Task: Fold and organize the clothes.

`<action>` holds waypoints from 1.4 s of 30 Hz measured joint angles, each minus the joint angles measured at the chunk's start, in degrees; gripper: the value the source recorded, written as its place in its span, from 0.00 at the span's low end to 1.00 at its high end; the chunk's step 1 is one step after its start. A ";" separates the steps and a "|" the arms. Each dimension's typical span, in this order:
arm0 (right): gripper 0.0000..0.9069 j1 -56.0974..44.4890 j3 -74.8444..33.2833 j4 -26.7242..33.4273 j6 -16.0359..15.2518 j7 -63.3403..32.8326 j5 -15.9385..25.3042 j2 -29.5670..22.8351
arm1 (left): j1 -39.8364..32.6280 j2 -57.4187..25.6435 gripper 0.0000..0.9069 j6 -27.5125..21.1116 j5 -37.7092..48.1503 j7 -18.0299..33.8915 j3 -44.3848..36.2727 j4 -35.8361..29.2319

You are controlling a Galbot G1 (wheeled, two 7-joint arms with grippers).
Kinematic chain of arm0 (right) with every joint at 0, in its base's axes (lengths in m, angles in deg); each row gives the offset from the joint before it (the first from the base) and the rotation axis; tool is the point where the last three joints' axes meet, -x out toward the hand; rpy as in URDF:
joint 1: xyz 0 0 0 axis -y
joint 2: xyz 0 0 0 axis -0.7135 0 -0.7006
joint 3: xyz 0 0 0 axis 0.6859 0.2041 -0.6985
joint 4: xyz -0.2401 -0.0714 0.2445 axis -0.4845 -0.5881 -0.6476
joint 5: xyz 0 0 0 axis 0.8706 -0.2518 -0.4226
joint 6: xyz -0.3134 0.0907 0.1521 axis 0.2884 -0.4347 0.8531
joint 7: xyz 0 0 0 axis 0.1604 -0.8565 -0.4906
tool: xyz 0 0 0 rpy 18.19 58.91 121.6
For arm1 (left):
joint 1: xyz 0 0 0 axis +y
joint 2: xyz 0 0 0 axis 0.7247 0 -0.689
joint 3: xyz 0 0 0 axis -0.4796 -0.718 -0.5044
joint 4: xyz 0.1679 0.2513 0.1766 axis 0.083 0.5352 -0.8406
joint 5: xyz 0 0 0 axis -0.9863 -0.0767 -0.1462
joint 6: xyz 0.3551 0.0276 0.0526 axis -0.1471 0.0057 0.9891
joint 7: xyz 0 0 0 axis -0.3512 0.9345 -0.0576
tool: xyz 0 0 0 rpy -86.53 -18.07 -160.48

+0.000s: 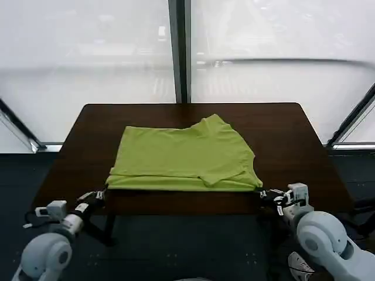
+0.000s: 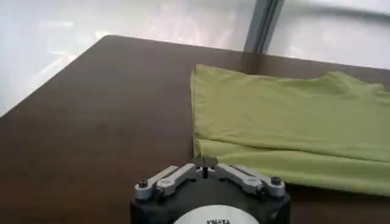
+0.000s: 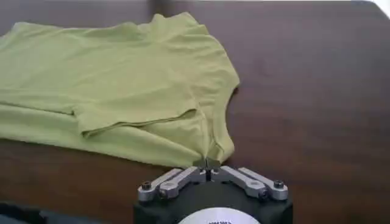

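Along the tabletop's (image 1: 293, 140) near edge, your left claw (image 1: 98, 195) and right claw (image 1: 266, 195) each sat pinched together on a near corner of the T-shirt (image 1: 184, 155), which stretched left-to-right between them.

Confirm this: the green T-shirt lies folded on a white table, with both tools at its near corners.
One thing is wrong: the table is dark brown wood, not white, as the head view shows. The green T-shirt does lie folded on it, with the left tool and right tool at its near corners.
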 joint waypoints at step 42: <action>0.97 46.33 14.35 33.90 -3.63 15.77 3.89 -10.48 | -38.28 -3.14 0.97 -12.59 19.82 11.62 -9.19 18.01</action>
